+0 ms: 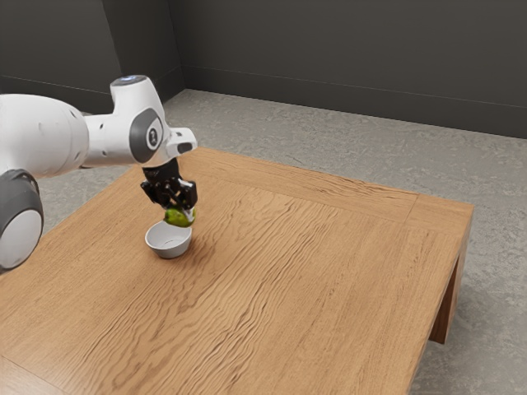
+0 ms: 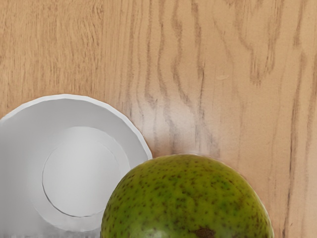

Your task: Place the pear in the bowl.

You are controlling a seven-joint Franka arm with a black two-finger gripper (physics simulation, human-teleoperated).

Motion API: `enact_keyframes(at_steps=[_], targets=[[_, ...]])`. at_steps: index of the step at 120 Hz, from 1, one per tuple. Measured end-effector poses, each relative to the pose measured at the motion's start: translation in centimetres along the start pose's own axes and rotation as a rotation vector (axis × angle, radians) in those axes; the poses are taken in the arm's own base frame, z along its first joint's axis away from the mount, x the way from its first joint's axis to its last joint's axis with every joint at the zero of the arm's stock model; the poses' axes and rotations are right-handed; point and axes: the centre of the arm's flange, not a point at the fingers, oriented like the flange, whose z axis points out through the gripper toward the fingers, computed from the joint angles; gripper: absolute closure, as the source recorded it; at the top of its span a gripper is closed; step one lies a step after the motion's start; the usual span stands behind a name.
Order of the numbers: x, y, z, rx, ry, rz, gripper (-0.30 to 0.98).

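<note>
Exterior view, near to far. Tabletop [image 1: 305,304]: wood, brown, wavy grain, running from the lower left of the frame to the right. Arm [image 1: 58,136]: white and grey, upper left. Bowl [image 1: 169,250]: round, pale grey, upright, left of centre. Pear [image 1: 175,219]: green, held just above the bowl's rim; in the wrist view, dark-speckled, lower centre, overlapping that rim. Pincer [image 1: 179,209]: black, clamped on the pear. Floor [image 1: 329,146]: grey, mottled. Wall [image 1: 354,49]: dark, across the top.
</note>
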Motion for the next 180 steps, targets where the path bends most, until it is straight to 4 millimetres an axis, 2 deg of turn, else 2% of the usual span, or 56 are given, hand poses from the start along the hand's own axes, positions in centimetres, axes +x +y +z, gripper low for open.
enact_keyframes(at_steps=[14, 24, 33, 48, 59, 78, 104, 112, 119, 138, 149, 155, 180], targets=[[-0.2, -3.0, 1.4, 0.025, -0.028, -0.043, 0.66], [-0.2, -4.5, 2.2, 0.041, -0.039, -0.062, 0.66], [-0.1, -4.9, 2.9, 0.056, -0.047, -0.065, 0.66], [1.0, -4.4, 3.7, 0.081, -0.044, -0.049, 0.65], [1.0, -5.4, 4.7, 0.090, -0.058, -0.063, 0.64], [1.7, -3.8, 5.7, 0.072, -0.060, -0.032, 0.36], [1.8, -3.6, 5.6, 0.047, -0.057, -0.006, 0.14], [1.9, -3.2, 4.2, 0.033, -0.038, 0.007, 0.11], [2.1, -1.6, 1.6, 0.014, -0.007, 0.044, 0.08], [1.3, 4.6, -7.0, -0.011, 0.063, 0.202, 0.04], [1.1, 8.0, -10.8, 0.004, 0.089, 0.301, 0.03], [0.8, 9.4, -12.3, 0.004, 0.096, 0.338, 0.02], [-0.4, 12.7, -16.2, -0.028, 0.116, 0.421, 0.01]])
